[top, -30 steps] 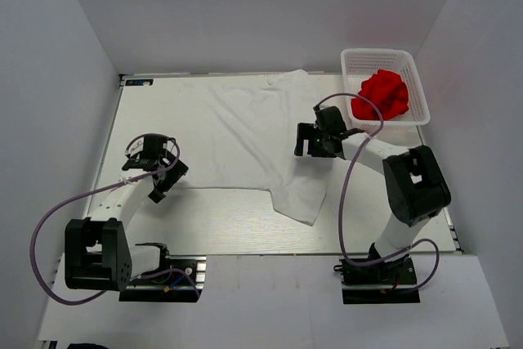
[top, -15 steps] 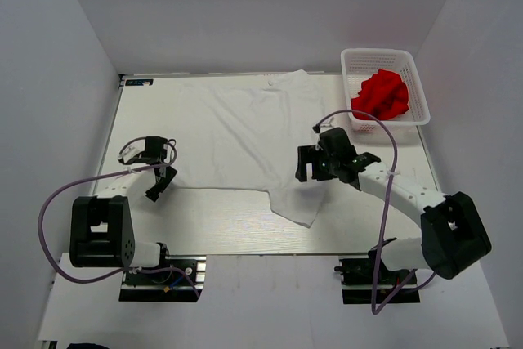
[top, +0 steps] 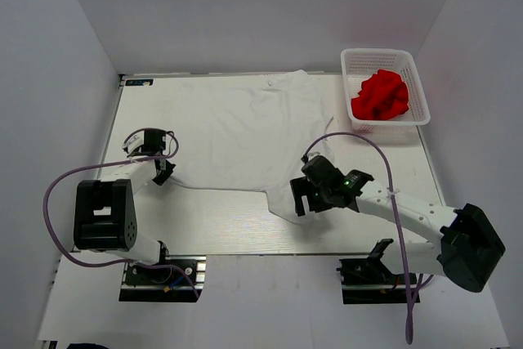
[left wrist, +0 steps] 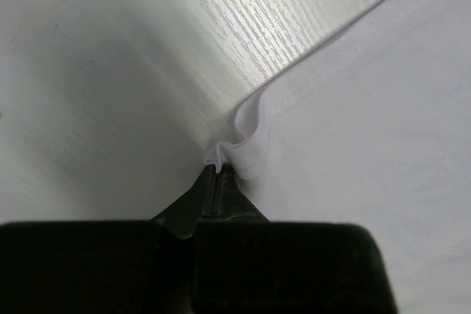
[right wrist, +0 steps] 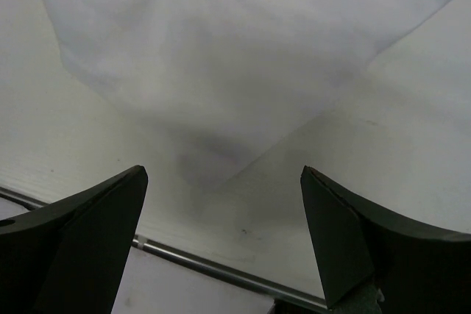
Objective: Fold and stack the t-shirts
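The white t-shirt (top: 241,132) lies spread flat across the table, one sleeve (top: 298,202) reaching toward the near edge. My left gripper (top: 166,174) sits low at the shirt's near-left corner. In the left wrist view the left gripper (left wrist: 218,170) is shut on a small pinch of the white t-shirt (left wrist: 368,108). My right gripper (top: 307,201) hovers open over the near sleeve. The right wrist view shows the right gripper (right wrist: 223,178) with nothing between its wide fingers and the white t-shirt (right wrist: 221,49) just beyond. The red t-shirt (top: 381,95) lies crumpled in the basket.
A white mesh basket (top: 413,61) stands at the back right corner. The table's near edge with its metal rail (right wrist: 221,270) runs just under the right gripper. Bare wooden tabletop (top: 221,222) lies in front of the shirt. White walls close in three sides.
The left gripper has moved to the shirt's near-left corner and shut on it. The right arm has swung from mid-shirt toward the near edge, staying open.
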